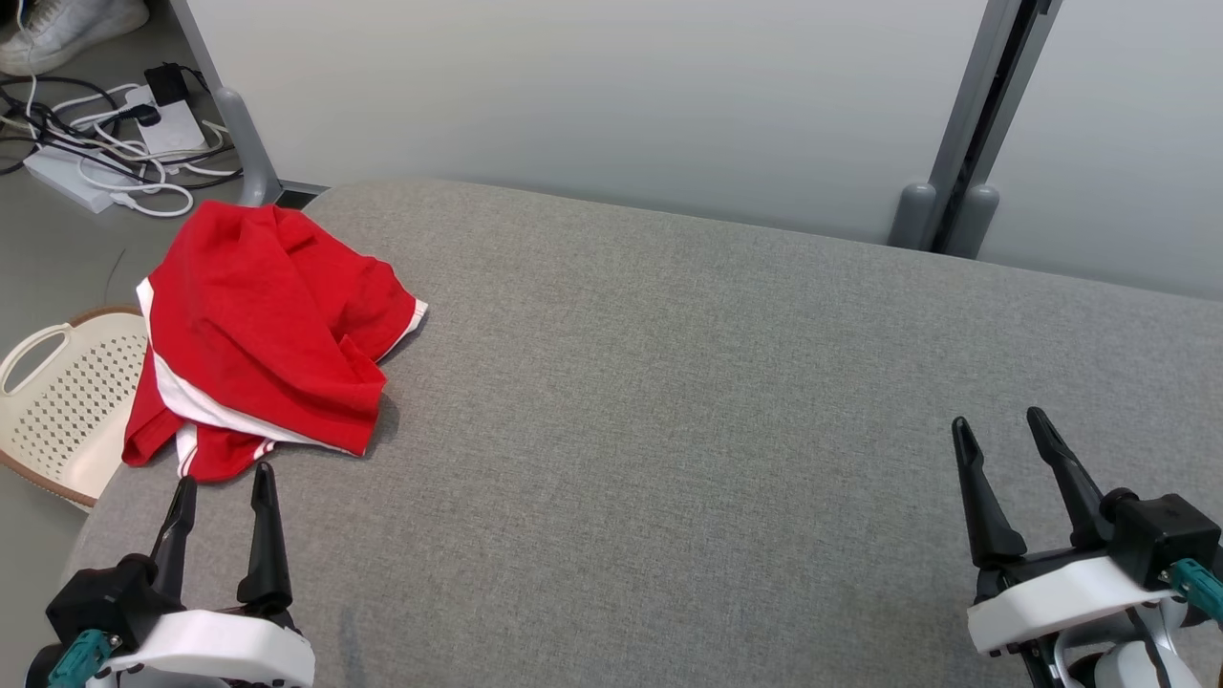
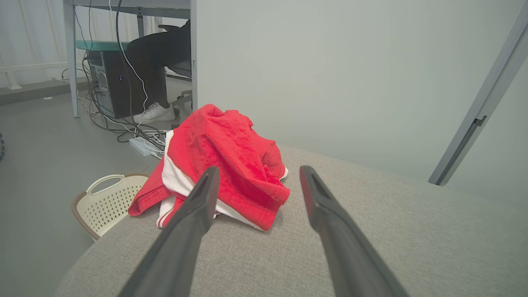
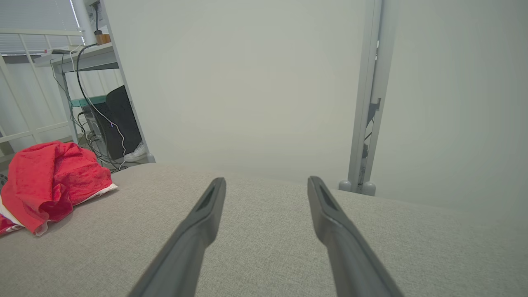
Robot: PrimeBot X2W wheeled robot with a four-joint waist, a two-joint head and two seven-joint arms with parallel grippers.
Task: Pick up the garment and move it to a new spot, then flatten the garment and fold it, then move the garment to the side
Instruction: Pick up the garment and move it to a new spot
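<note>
Left gripper [image 1: 224,476] holds its 2 dark fingers spread apart with nothing between them, the tips just beside the near hem of the red garment [image 1: 268,325]; whether they brush the cloth cannot be told; in the left wrist view the heap lies straight ahead, the left finger crossing in front of its white band; the garment is a crumpled pile, red with white trim, on the far left corner of the grey fabric surface [image 1: 717,382], 1 fold drooping over the left edge; below that edge, on the floor, stands a cream perforated basket [image 1: 67,401] with a handle; beyond it lie a white power strip and tangled cables [image 1: 115,153], and a white shoe [image 1: 67,29] of a person shows at the top left; a pale partition [image 1: 573,96] rises behind the surface; right gripper [image 1: 997,419] is well apart from the garment, over the near right of the surface, its 2 fingers likewise spread and empty.
</note>
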